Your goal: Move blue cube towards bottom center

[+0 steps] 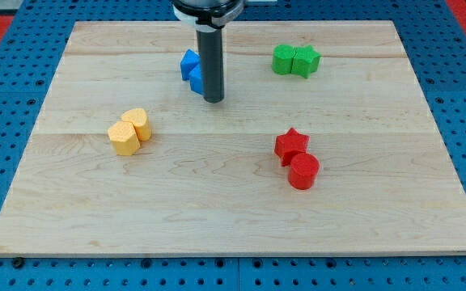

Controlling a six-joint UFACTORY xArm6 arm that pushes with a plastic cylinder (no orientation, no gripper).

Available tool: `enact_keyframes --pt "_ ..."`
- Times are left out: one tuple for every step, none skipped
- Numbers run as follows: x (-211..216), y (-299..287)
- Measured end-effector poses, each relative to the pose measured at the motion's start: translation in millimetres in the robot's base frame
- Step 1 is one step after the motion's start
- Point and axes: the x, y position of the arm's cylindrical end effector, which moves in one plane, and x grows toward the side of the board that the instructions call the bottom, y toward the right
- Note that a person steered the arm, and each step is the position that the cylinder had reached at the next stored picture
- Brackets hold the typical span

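Two blue blocks sit close together near the view's top centre; the upper one (188, 61) and the lower one (196, 79) are partly hidden by the rod, so I cannot tell which is the cube. My tip (213, 99) rests on the board just right of and slightly below the lower blue block, about touching it. The rod rises straight up to the view's top edge.
Two green blocks (295, 61) lie at the top right. Two yellow blocks (129, 131) lie at the left. A red star (291, 145) and a red cylinder (303, 171) lie right of centre. The wooden board (233, 226) sits on a blue pegboard.
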Motion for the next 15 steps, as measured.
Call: enact_keyframes --pt "2 27" --pt "-16 43" --pt "-53 38" --pt "-69 -2" --pt "-68 -40" --pt "-58 -48" --pt "-39 -39" --pt "0 -30" --pt "43 -30" --pt "61 -30" --pt "94 -12" --pt "109 -12" --pt "129 -31" --pt "146 -33" --pt "158 -49"
